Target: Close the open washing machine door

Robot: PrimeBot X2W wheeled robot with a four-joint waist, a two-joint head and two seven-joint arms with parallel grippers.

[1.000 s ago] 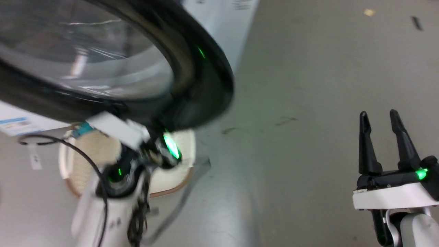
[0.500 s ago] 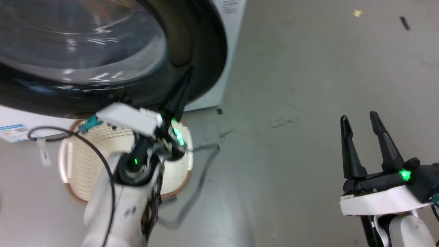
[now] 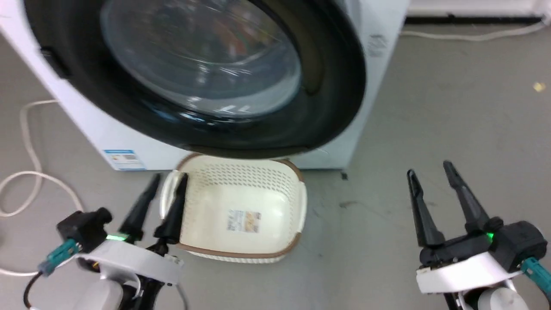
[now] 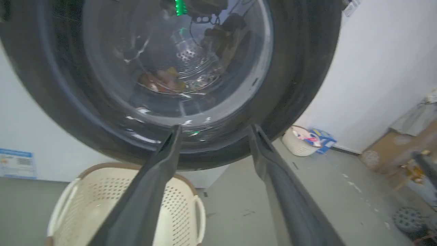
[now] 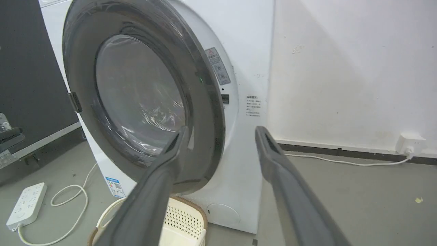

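Looking at the washing machine door (image 3: 202, 64) taking up most of the top of the head view, glossy black rim around a bulging glass centre, swung in toward the front of the white washing machine (image 3: 383, 26). From the right wrist view, seems to sit against the front panel or just off it at the free right edge, hinge side on the left, honestly can't tell latched or not. Can make out a brownish clump (image 4: 160, 78) through the glass in the left wrist view, too blurry to name. Got the left gripper (image 3: 170, 177) down at the lower left of the head view, fingers spread wide, holding nothing, well below the door and not touching it, tips just beside the left end of a cream laundry basket (image 3: 241, 175) with a brown rim. Found that basket sitting on the grey floor (image 3: 430, 107) right under the door's bottom edge, close up to the machine. Same deal with the right gripper (image 3: 429, 168) at the lower right: fingers wide apart, empty, hovering over bare floor, well clear of both door and basket. Also spotted a white cable (image 3: 26, 142) looping on the floor left of the machine, a blue label (image 3: 122, 159) low on the front panel, and a white power strip (image 5: 25, 201) lying on the floor off to the left in the right wrist view.
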